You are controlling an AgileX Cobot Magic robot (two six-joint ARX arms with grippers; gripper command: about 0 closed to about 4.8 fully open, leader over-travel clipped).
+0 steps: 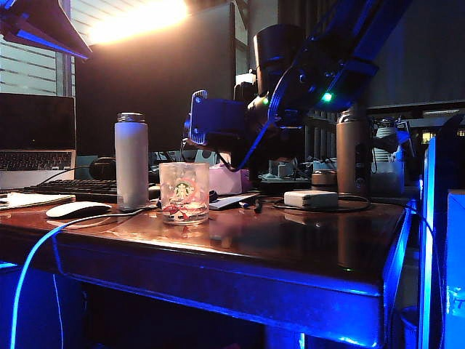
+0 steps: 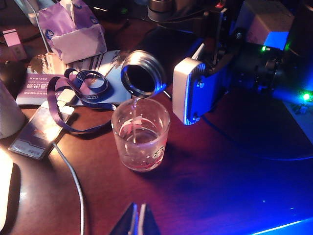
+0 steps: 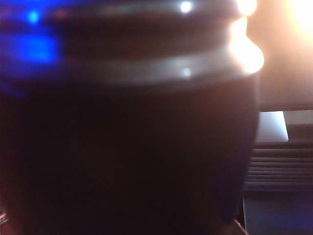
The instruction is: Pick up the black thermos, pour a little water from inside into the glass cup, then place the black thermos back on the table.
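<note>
1. Tall black cylindrical thermos [image 2: 146,68], silver-rimmed, tipped over the clear glass cup [image 2: 140,133] on the reddish wooden table [image 2: 220,171]; right gripper [image 2: 195,88] clamps its body.
2. Left gripper [image 2: 136,223] hangs empty, jaws nearly together.
3. Risk: further tilt overfills or misses the cup.
4. Count: one thermos, one cup, two other bottles.

The black thermos [image 3: 132,161] fills nearly the whole right wrist view, blurred and very close; its silver rim band [image 3: 146,73] catches bright glare; a laptop [image 3: 276,161] shows behind
</note>
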